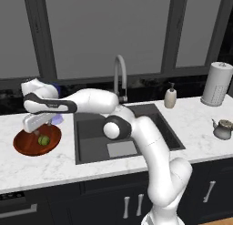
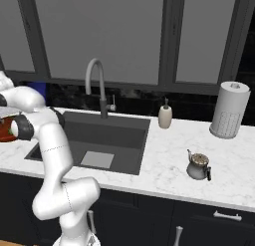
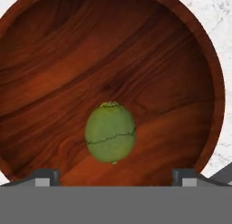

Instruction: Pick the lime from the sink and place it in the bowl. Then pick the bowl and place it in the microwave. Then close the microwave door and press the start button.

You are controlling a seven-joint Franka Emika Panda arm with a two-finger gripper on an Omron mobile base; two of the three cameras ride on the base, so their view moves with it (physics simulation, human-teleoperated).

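Gripper state: my gripper (image 3: 116, 175) stands wide, its fingertips (image 3: 44, 177) set far apart at either side of the hand view, with nothing between them.
Gripper position: it hangs directly above the bowl (image 1: 25, 144), pointing down into it.
Lime: the lime (image 3: 111, 133) lies free on the bowl's wooden floor, somewhat off the middle, touching neither finger. In the left base view the lime (image 1: 43, 140) shows as a small green ball inside the rim.
Bowl: upright on the marble counter (image 1: 195, 121), just left of the sink (image 1: 91, 149).
Sink: basin holds no fruit; the faucet (image 1: 119, 76) rises behind it.
Step in hand: I judge the first step done, since the lime rests in the bowl and my jaws are clear of it.
Next move calls for: a grasp on the bowl itself. I would shift off centre to bring one finger inside the wall and one outside, then close on the rim and lift level so the lime does not roll out.
Surroundings: soap bottle (image 1: 170, 96), paper towel roll (image 1: 217, 83) and kettle (image 1: 223, 129) stand well apart to the right.
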